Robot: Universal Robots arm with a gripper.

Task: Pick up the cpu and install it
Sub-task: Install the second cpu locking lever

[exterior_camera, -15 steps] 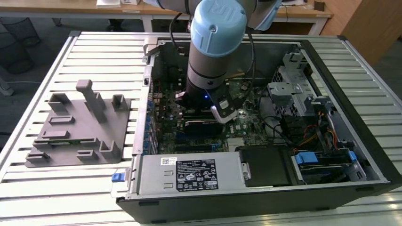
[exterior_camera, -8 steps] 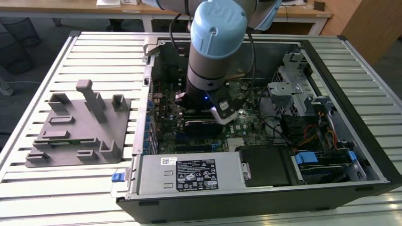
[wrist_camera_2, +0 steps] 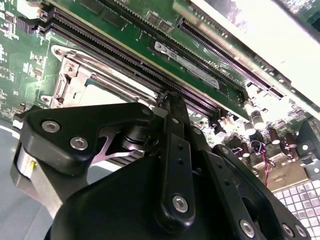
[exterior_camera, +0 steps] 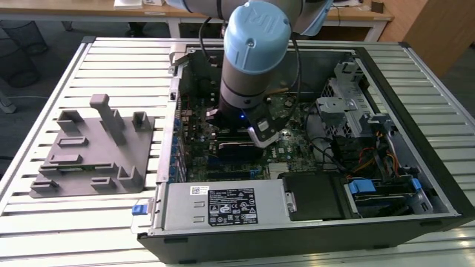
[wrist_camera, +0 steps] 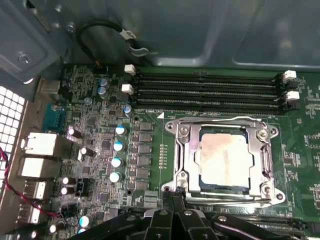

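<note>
The cpu [wrist_camera: 223, 159] lies flat in its motherboard socket, silver top up, with the metal socket frame [wrist_camera: 182, 150] around it. In the second wrist view part of the cpu [wrist_camera_2: 102, 95] shows just beyond the gripper's tip. My gripper [wrist_camera: 172, 194] is shut with nothing between its fingers, its tip just off the socket frame's corner. In the exterior view the arm [exterior_camera: 248, 72] reaches down into the open computer case [exterior_camera: 415, 128], over the middle of the motherboard.
A grey plastic tray [exterior_camera: 89, 150] with upright posts stands on the slatted table at the exterior view's left. Memory slots [wrist_camera: 210, 90] run beside the socket. Inside the case are a power supply [exterior_camera: 222, 206], drive cages [exterior_camera: 349, 105] and cables.
</note>
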